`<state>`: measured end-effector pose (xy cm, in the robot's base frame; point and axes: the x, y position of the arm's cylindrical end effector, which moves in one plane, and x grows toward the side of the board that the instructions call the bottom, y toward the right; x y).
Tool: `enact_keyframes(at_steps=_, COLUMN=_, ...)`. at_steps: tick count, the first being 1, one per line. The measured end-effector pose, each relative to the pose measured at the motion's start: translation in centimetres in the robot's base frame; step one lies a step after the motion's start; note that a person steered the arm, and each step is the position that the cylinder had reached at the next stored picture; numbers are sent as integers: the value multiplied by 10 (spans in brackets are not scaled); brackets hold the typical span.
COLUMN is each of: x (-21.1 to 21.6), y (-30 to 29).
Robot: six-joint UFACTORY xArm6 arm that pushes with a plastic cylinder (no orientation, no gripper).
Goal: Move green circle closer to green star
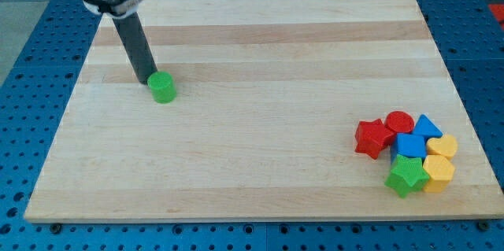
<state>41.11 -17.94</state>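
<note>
The green circle [163,87] sits on the wooden board [260,109] at the view's upper left. My tip [147,82] is just to the left of the green circle, touching or nearly touching it. The green star [405,175] lies at the view's lower right, at the bottom of a cluster of blocks, far from the green circle.
The cluster at the lower right also holds a red star [372,138], a red circle [398,122], a blue triangle [426,127], a blue cube [409,145], a yellow heart [442,146] and a yellow hexagon [438,172].
</note>
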Motion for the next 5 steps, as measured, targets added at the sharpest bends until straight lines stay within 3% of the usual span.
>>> enact_keyframes(at_steps=2, x=-7, y=-2)
enact_keyframes(at_steps=5, x=74, y=48)
